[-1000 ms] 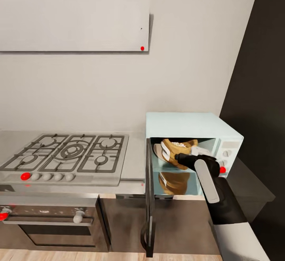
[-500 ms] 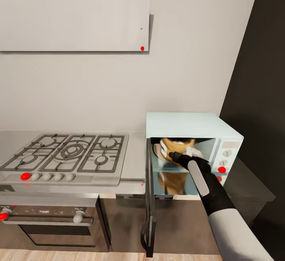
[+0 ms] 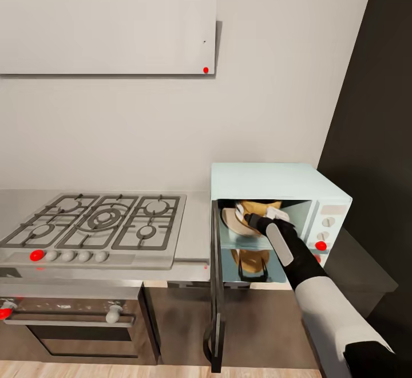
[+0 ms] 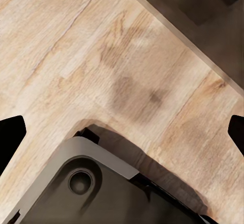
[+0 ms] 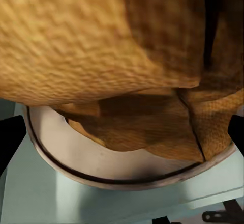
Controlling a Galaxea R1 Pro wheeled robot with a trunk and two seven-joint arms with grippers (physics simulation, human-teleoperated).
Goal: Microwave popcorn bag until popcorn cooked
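The mint-blue microwave stands on the grey countertop, and its dark door is swung wide open to the left. Inside it, the tan popcorn bag sits tilted over a round white plate. My right arm reaches into the cavity. The right gripper is at the bag, and in the right wrist view its black fingertips stand wide apart with the bag spanning the space between them. The left gripper hangs open over the wood floor, holding nothing.
A gas hob with red-marked knobs lies left of the microwave, with a black oven under it and a hood above. A dark tall cabinet stands close on the right. A grey part of my base is under the left gripper.
My right arm has reached deeper into the microwave. The popcorn bag has stayed about where it was, over the plate.
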